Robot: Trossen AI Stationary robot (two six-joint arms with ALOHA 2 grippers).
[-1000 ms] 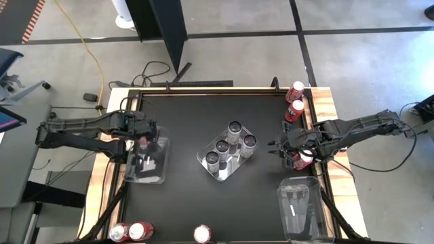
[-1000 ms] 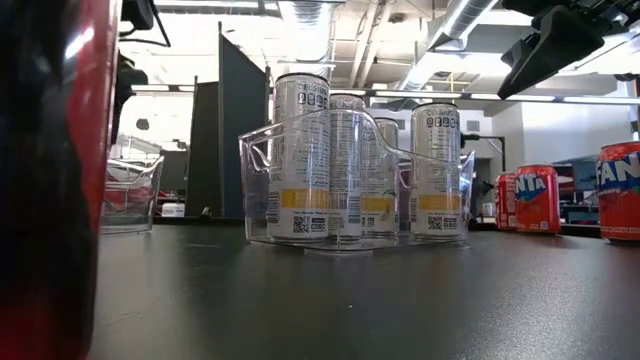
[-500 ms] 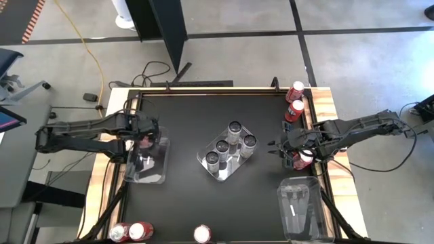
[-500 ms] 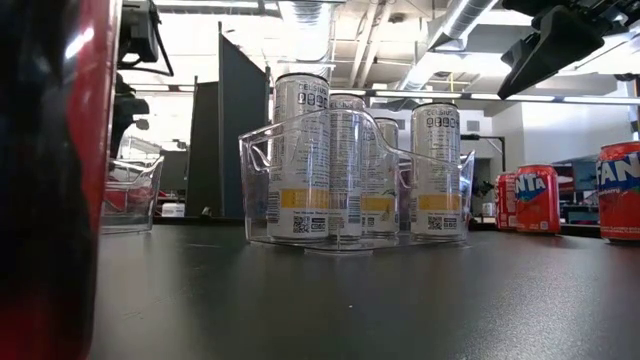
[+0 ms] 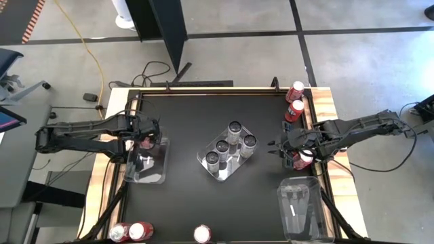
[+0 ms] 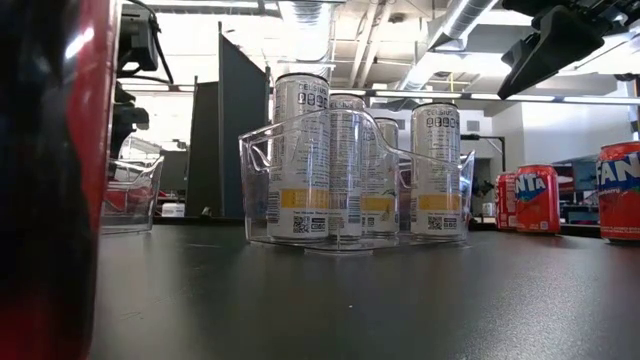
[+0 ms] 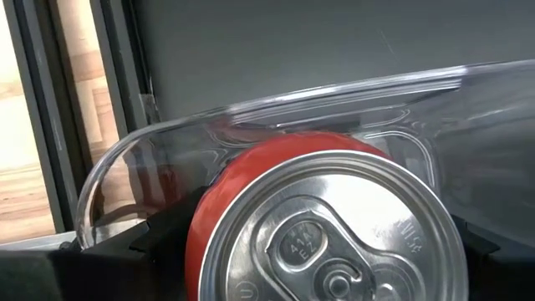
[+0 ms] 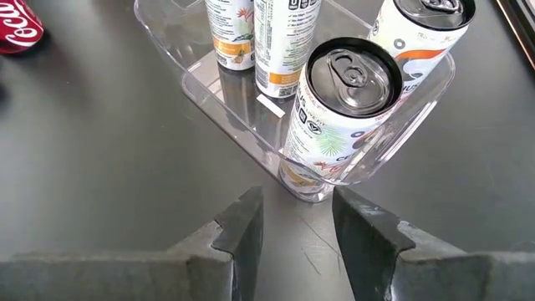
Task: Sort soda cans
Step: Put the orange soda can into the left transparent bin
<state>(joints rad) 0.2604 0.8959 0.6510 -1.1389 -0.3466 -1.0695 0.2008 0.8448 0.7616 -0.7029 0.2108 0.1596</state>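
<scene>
Your left gripper (image 5: 144, 141) is pinching a red aluminium soda can with a silver top (image 7: 322, 230), holding it over the far end of the clear plastic tray (image 5: 146, 163) at the table's left. Your right gripper (image 8: 294, 219) is hanging spread and empty beside the centre tray of silver-grey cans (image 5: 228, 150).

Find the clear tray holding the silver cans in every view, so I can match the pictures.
High view: clear tray at the table's middle, set at a slant.
Low view: centre of the picture.
Left wrist view: not in it; what shows there is another tray, behind a red can.
Right wrist view: upper middle of the picture.
Shared landmark: the silver cans standing in it.
</scene>
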